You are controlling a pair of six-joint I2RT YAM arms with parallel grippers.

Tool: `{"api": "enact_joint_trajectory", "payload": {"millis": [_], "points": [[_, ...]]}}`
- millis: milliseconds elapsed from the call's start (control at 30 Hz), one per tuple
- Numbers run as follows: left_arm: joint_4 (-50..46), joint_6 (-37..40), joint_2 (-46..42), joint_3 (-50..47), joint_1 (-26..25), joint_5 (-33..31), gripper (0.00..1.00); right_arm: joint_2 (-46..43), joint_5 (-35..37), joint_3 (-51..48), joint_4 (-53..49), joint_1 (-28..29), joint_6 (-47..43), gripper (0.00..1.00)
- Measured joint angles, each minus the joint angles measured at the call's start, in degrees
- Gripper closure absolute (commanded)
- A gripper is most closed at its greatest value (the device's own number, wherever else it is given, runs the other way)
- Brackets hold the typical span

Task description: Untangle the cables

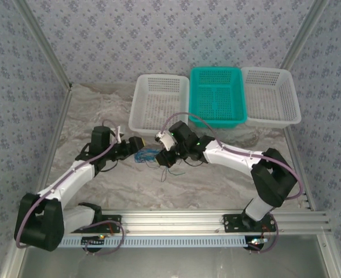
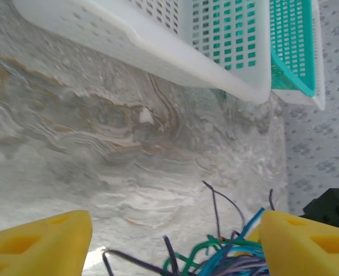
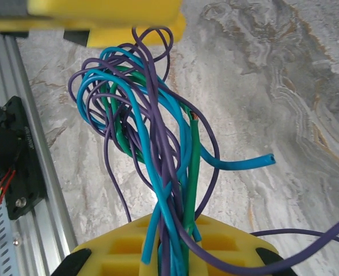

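The cables (image 1: pixel 142 156) form one tangled bunch of thin blue, teal-green and dark purple wires between the two arms, mid-table. My right gripper (image 3: pixel 175 244) is shut on one end of the cables (image 3: pixel 157 144), which fan out into loops away from its yellow fingers (image 3: pixel 117 247). A blue end sticks out to the right. My left gripper (image 2: pixel 178 247) is open, its yellow fingers (image 2: pixel 37 241) wide apart. The cables (image 2: pixel 232 259) lie between them, close to the right-hand finger. From above, the left gripper (image 1: pixel 136 143) and right gripper (image 1: pixel 163 155) face each other across the bunch.
Three baskets stand in a row at the back: white (image 1: pixel 158 104), teal (image 1: pixel 217 95) and white (image 1: pixel 271 95). The nearest white basket (image 2: pixel 157 40) sits just beyond the left gripper. The aluminium rail (image 1: pixel 176 223) runs along the front edge. Marbled tabletop lies around the bunch.
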Motion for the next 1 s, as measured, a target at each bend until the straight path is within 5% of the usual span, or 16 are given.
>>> {"api": "enact_joint_trajectory", "payload": {"millis": [67, 167, 633, 800, 867, 933, 1000], "points": [[0.0, -0.5, 0.4, 0.0, -0.8, 0.3, 0.81, 0.0, 1.8, -0.2, 0.0, 0.0, 0.0, 1.0], [-0.8, -0.4, -0.1, 0.0, -1.0, -1.3, 1.0, -0.3, 3.7, -0.9, 0.3, -0.2, 0.2, 1.0], [-10.0, 0.5, -11.7, 0.0, -0.4, -14.7, 0.95, -4.9, 6.7, -8.9, 5.5, 0.8, -0.3, 0.97], [-11.6, 0.6, -12.5, -0.1, -0.2, -15.5, 1.0, -5.4, 9.1, -12.0, 6.5, 0.3, -0.2, 0.92], [-10.9, 0.6, -12.3, -0.5, -0.2, -14.7, 1.0, -5.4, 9.6, -12.2, 6.9, 0.3, -0.2, 0.82], [-10.3, 0.6, -11.6, -0.5, -0.2, -14.4, 1.0, -5.4, 10.4, -12.3, 6.8, 0.3, 0.2, 0.58], [-9.6, 0.6, -11.3, -0.5, -0.1, -14.8, 1.0, -5.2, 12.2, -12.5, 5.6, 0.3, 0.8, 0.51]]}}
